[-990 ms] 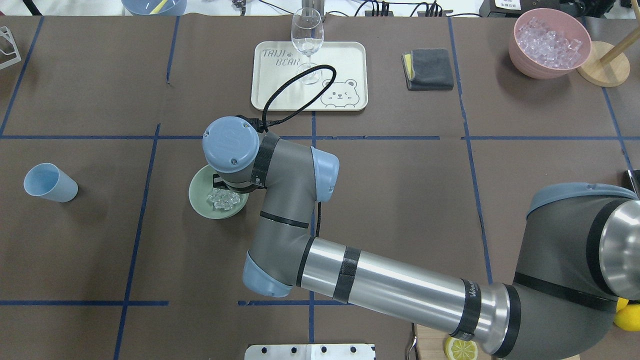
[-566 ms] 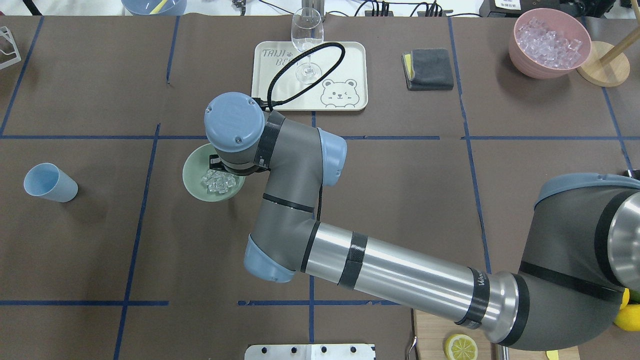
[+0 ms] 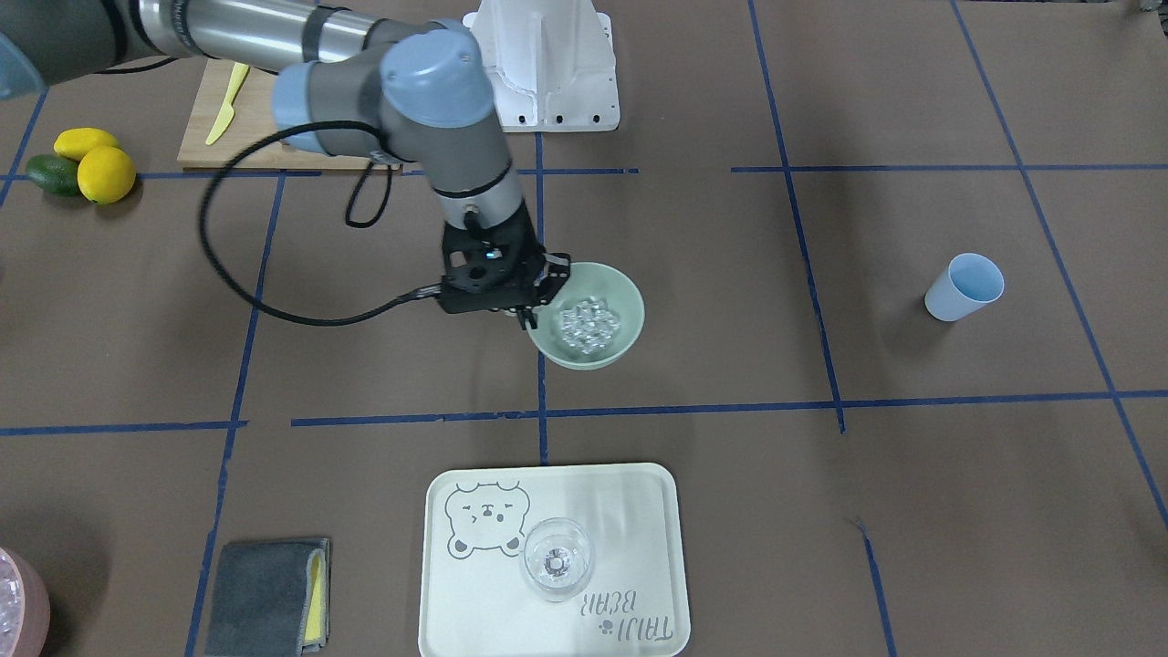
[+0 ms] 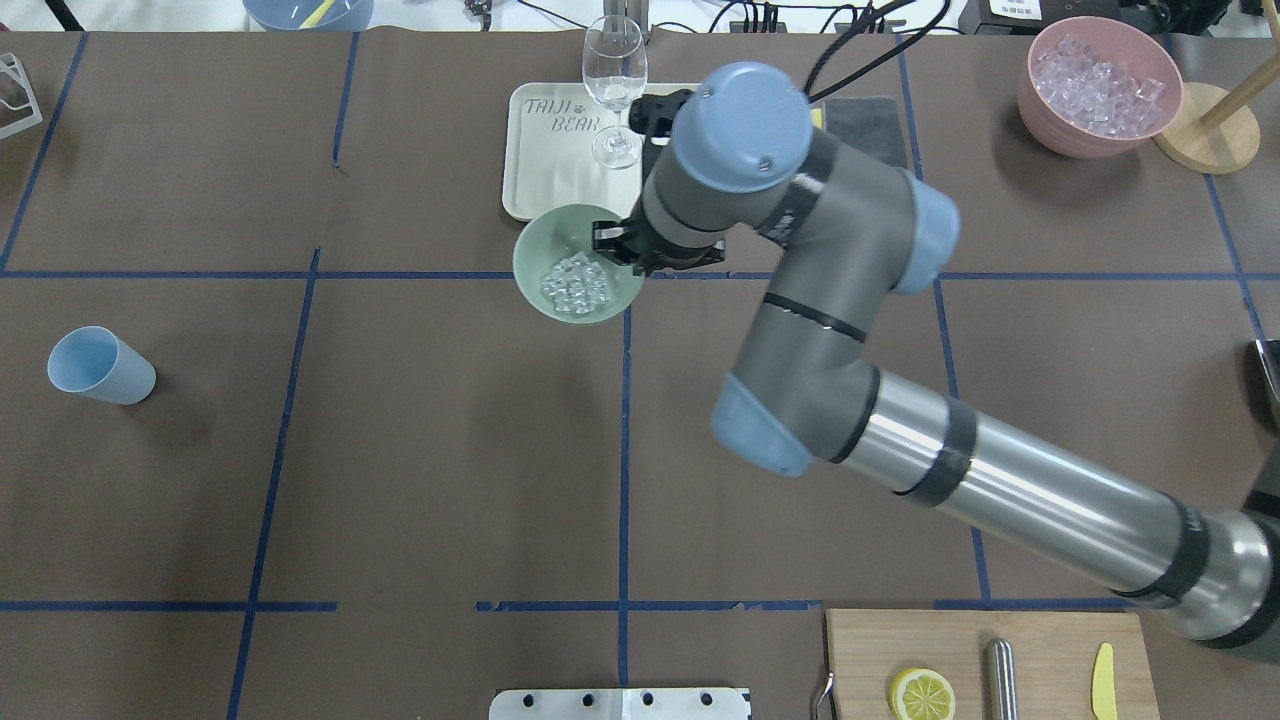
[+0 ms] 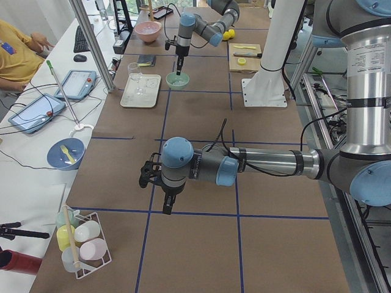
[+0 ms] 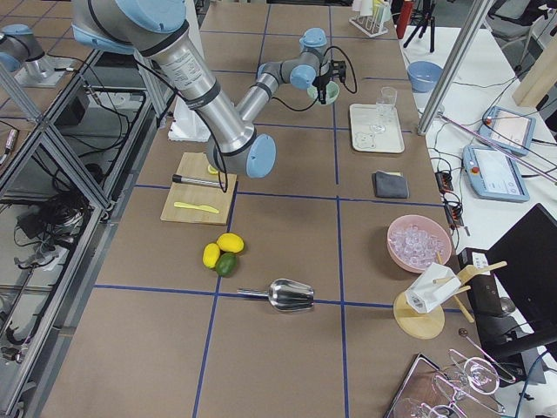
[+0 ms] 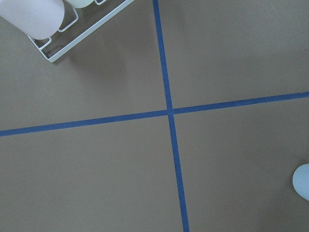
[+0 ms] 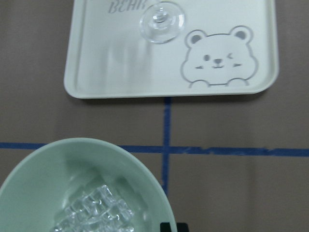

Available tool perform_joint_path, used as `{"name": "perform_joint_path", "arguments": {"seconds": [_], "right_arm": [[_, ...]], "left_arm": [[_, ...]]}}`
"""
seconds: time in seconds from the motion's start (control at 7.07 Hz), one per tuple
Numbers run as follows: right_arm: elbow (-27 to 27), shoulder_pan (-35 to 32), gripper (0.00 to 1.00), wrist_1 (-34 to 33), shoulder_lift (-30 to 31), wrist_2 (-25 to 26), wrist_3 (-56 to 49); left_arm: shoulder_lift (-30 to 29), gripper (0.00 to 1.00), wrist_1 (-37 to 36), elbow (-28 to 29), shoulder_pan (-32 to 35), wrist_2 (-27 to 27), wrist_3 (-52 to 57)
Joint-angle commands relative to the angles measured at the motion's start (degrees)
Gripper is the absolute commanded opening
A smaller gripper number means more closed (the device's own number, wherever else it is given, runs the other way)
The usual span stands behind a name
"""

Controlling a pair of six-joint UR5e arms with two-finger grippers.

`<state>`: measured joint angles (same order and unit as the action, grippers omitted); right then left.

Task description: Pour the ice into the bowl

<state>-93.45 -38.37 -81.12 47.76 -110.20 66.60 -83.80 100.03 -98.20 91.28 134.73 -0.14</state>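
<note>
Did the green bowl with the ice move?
Yes. The right hand carried the green bowl rightward and away from the robot, toward the bear tray, still short of its near edge.

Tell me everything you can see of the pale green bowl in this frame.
The bowl is round, pale sage green, matte and plastic-looking, with a plain rim. It is upright, near level, and holds the ice, a small heap of clear cubes at its bottom. The right gripper is shut on its rim on the arm's side. It seems lifted off the table: overhead it overlaps a corner of the tray, while the front view shows it well short of that tray.
</note>
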Motion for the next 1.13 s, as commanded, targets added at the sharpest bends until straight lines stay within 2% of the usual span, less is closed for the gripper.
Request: {"name": "perform_joint_path", "arguments": {"seconds": [0.0,0.28,0.57,0.85,0.99], "right_arm": [[-13.47,-10.19,0.00,-3.42,15.80,-12.01,-14.24],[-14.40,-18.89,0.00,-3.52,23.74,-18.62,-29.95],[-14.48,-26.63,0.00,-2.74,32.69,-24.25,-42.98],[-14.14,-30.53,0.00,-0.64,42.46,-24.72,-45.85],[-13.70,-30.45,0.00,4.51,46.50,-24.80,-44.99]], "left_arm": [[-0.14,1.00,-0.44,0.63,-2.06,-0.08,0.05],[0.12,1.00,-2.80,0.46,-2.69,-0.17,1.44],[-0.14,1.00,-8.85,-0.41,-2.60,-0.17,10.31],[-0.31,1.00,-8.89,-0.42,-2.25,-0.17,10.34],[-0.32,1.00,-8.80,-0.50,-2.25,-0.17,10.42]]}}
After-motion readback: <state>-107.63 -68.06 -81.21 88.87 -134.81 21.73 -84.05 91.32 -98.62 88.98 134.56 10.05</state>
